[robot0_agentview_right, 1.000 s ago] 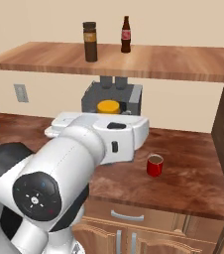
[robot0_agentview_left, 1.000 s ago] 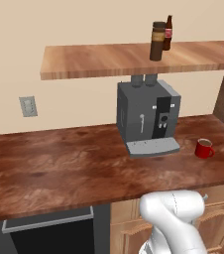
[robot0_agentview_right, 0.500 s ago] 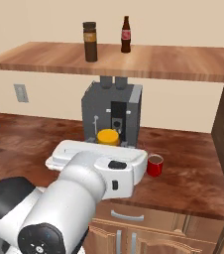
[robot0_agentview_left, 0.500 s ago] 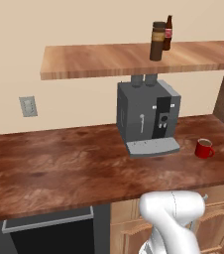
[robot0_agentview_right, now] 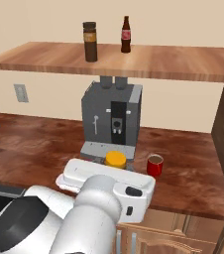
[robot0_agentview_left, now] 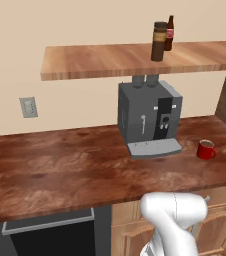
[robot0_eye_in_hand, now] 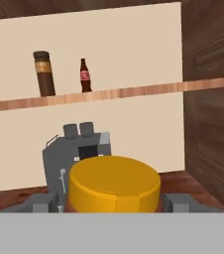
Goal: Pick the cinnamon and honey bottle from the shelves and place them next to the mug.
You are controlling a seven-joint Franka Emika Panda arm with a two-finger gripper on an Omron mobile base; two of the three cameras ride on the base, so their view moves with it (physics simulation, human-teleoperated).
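Kitchen bench (robot0_agentview_left: 60, 170) | mug (robot0_agentview_right: 154, 165) beside coffee machine (robot0_agentview_left: 147, 117); cinnamon (robot0_agentview_right: 89, 41) on shelves (robot0_agentview_right: 173, 62) | we see jaws gripping honey bottle (robot0_eye_in_hand: 114, 184) above bench

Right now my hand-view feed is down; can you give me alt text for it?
A wide yellow-capped honey bottle sits between the gripper fingers, close to the camera. Behind it stands a grey coffee machine on the counter. Above, the shelves carry the dark cinnamon jar and a slim brown bottle to its right.
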